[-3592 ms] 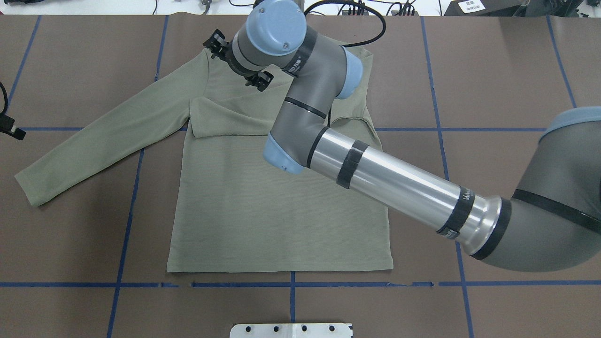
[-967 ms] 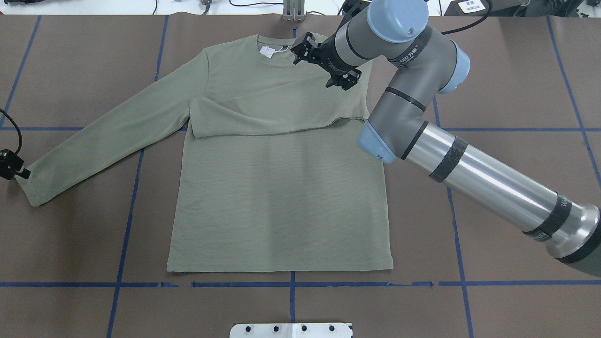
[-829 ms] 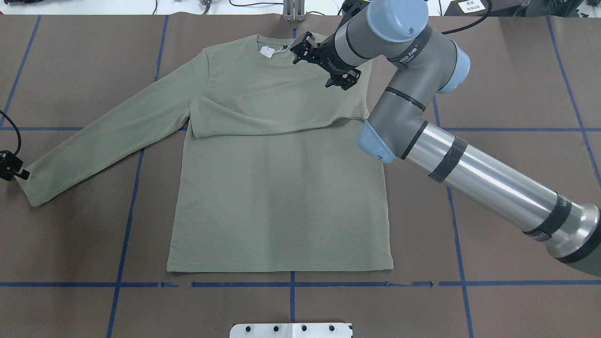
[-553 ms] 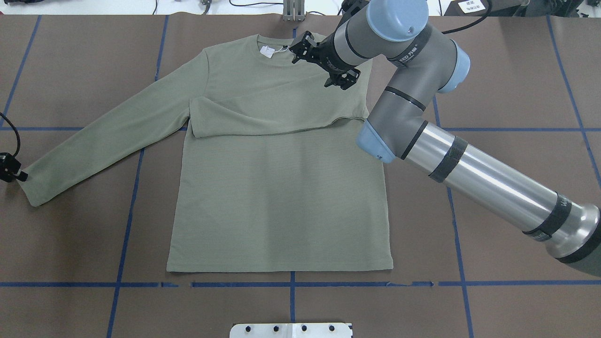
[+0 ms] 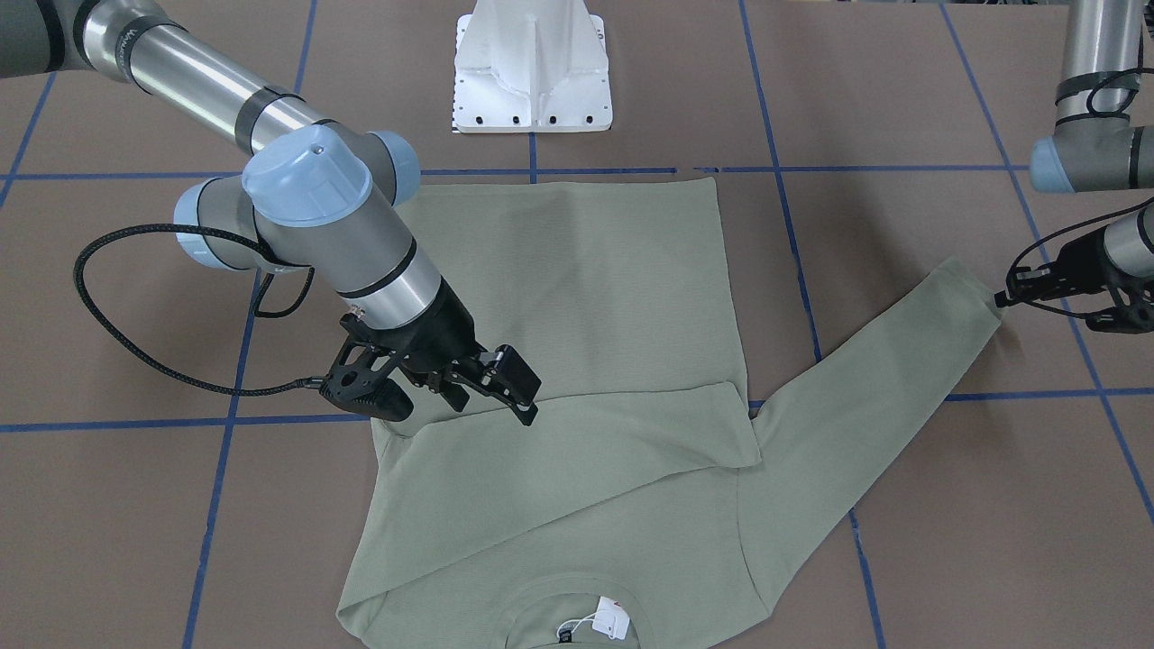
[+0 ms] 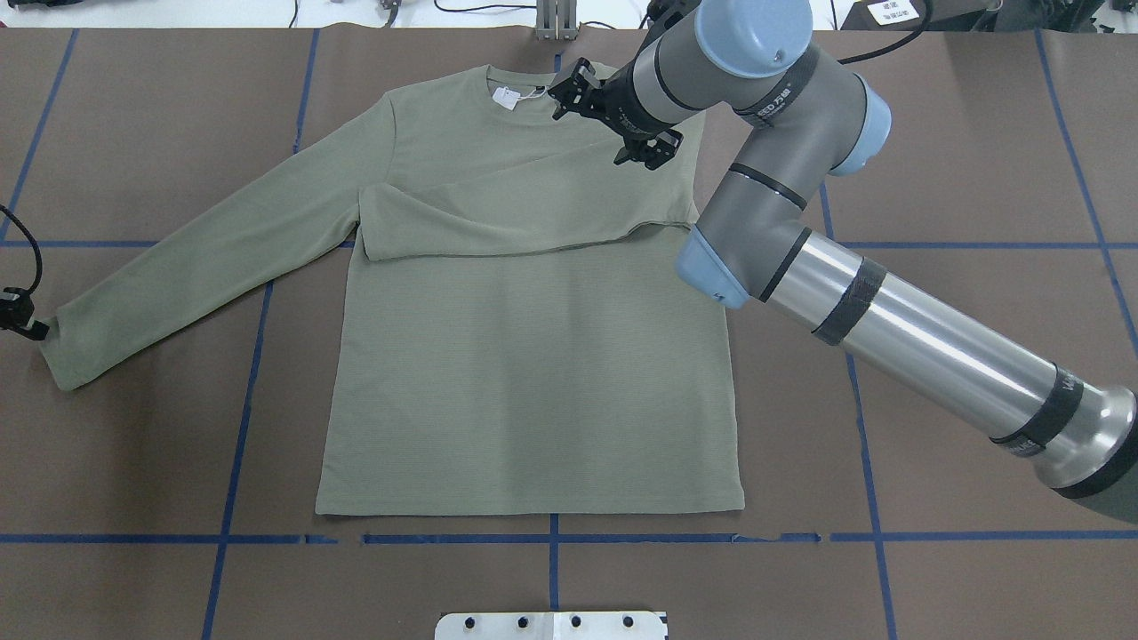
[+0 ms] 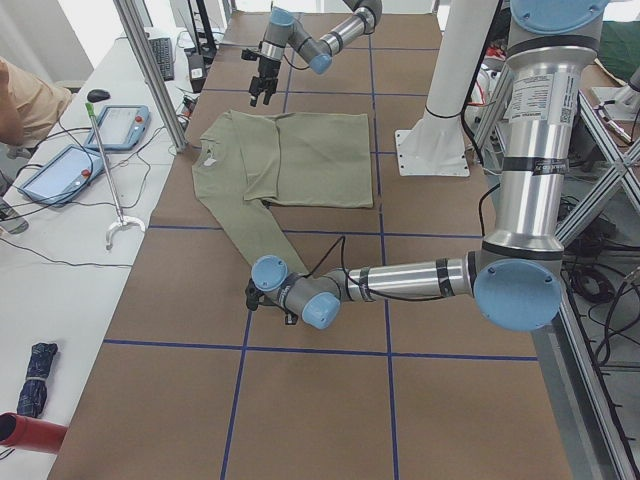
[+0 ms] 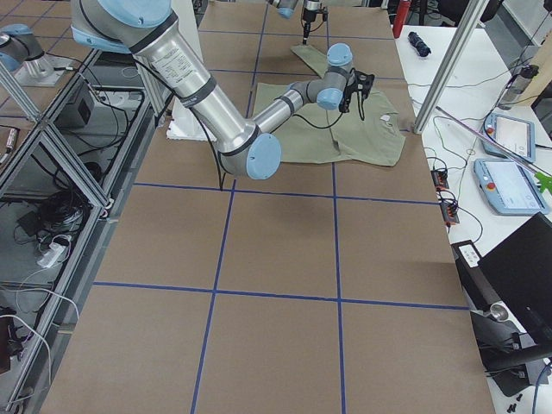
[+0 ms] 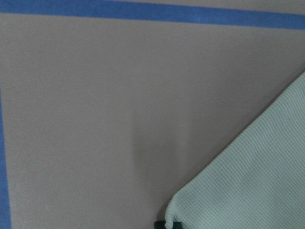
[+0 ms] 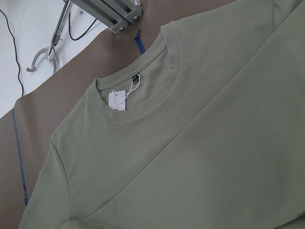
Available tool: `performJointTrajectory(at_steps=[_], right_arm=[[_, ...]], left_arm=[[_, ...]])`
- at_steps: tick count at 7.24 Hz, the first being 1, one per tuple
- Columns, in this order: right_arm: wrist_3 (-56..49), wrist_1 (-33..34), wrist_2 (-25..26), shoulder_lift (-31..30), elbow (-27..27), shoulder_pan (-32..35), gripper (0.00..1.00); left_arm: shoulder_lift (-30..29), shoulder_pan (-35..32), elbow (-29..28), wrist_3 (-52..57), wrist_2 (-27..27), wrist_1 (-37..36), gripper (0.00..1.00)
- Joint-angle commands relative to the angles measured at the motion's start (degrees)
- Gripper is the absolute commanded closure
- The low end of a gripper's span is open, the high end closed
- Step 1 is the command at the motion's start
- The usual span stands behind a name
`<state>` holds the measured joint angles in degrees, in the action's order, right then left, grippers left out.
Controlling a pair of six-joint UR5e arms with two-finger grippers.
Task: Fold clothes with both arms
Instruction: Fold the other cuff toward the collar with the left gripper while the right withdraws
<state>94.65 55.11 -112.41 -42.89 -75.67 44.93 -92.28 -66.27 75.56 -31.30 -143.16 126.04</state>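
Note:
The clothes are one sage-green shirt (image 6: 533, 382) lying flat on the brown table, neck with its white hang tag (image 6: 505, 98) at the far side. One sleeve lies folded across the chest (image 5: 586, 442); the other sleeve (image 6: 196, 258) stretches out to the robot's left. My right gripper (image 6: 612, 123) hovers open over the shoulder beside the collar, holding nothing (image 5: 460, 407). My left gripper (image 6: 22, 316) touches the corner of the outstretched cuff (image 9: 257, 181); its jaws have just closed on the fabric.
The white pedestal base (image 5: 532, 63) stands at the robot's edge of the table. Blue tape lines (image 6: 551, 539) grid the brown cover. A black cable (image 5: 135, 342) loops beside the right wrist. Tablets (image 7: 120, 125) and a grabber stick (image 7: 105, 170) lie on the side bench.
The right arm has drawn back from across the chest to the shoulder, leaving the sleeve folded, and is now almost still. The left gripper has come to the outstretched cuff.

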Motion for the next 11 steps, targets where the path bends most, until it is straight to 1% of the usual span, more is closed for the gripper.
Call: performJointTrajectory(at_steps=[1,2,3,4,5,6,7,8,9,10,11], right_arm=[[-0.4,0.0,-1.5,-0.7,-0.4,1.4,0.01],[-0.9,-0.3,-5.3,-4.1,-2.8,3.6,0.01],[-2.8,-0.4,-7.5,-8.0,-5.8,5.9,0.01],[-6.5,-0.3,-7.9,-11.9,-7.9,7.7,0.00],[-10.5,-0.4,-8.4,-15.6,-9.3,9.9,0.00],[-14.3,-0.6,-9.2,-19.6,-10.8,12.1,0.00],[-17.1,-0.8,-12.3,-22.2,-11.5,15.3,0.00],[-19.5,-1.1,-15.2,-26.4,-13.2,18.0,0.00],[-25.3,-1.1,-18.0,-30.5,-15.3,21.2,0.00],[-28.6,-1.1,-21.7,-32.6,-15.5,23.7,0.00],[-29.8,-1.1,-22.9,-33.3,-15.5,25.1,0.00]], left_arm=[[0.1,-0.2,7.5,-0.9,-2.8,-1.3,1.00],[0.1,-0.1,11.7,-2.0,-6.6,-2.5,1.00],[-2.3,0.2,14.7,-9.8,-8.3,-2.2,1.00],[-6.5,0.3,16.9,-17.0,-8.7,-2.4,1.00],[-12.4,0.3,17.1,-25.2,-8.7,-2.1,1.00],[-19.6,1.5,16.9,-35.5,-8.6,-1.9,1.00],[-27.1,3.9,15.9,-45.6,-7.8,-2.0,1.00],[-33.8,6.6,14.7,-52.7,-2.1,-1.9,1.00],[-42.6,10.8,9.7,-59.2,5.0,-1.7,1.00],[-54.3,16.1,-0.5,-63.3,14.8,-1.5,1.00],[-62.8,20.2,-11.6,-64.7,24.6,2.5,1.00]])
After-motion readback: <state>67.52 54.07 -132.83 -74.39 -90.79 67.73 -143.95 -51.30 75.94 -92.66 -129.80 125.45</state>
